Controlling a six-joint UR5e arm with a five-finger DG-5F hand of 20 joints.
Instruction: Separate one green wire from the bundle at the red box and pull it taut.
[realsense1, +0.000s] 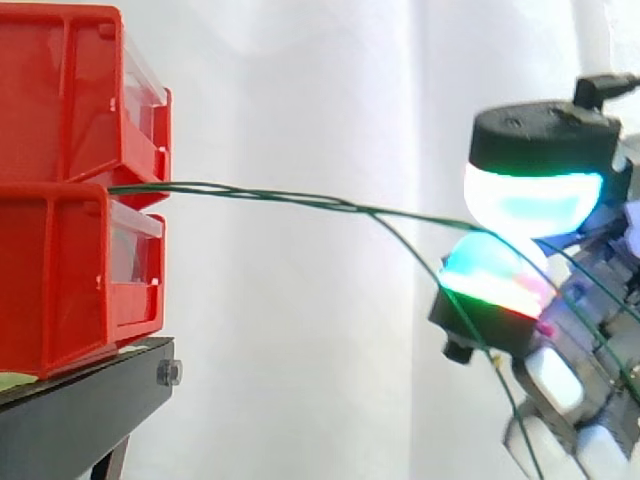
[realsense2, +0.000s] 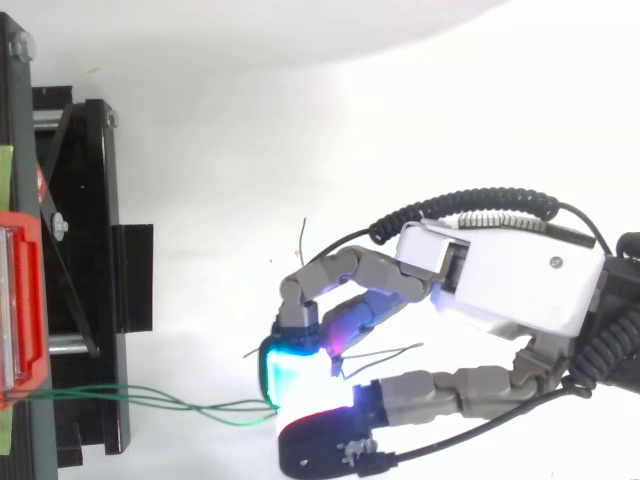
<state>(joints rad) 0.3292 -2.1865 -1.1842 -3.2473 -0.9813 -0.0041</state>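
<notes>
Two red bins (realsense1: 60, 280) sit stacked on the black stand (realsense1: 80, 410); I can't make out their contents. Right of them, the hand (realsense2: 510, 275) pinches the green wires (realsense1: 250, 195) between its glowing fingertips (realsense1: 530, 200). The few thin strands run out from between the bins, one drooping.

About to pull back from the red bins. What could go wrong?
1. Several green wires run together into the hand's pinch, so the pull may tighten the bundle, not one wire.
2. Loose strands cross the fingers behind the pads and could snag.
3. The red bins might shift under a hard pull.
</notes>
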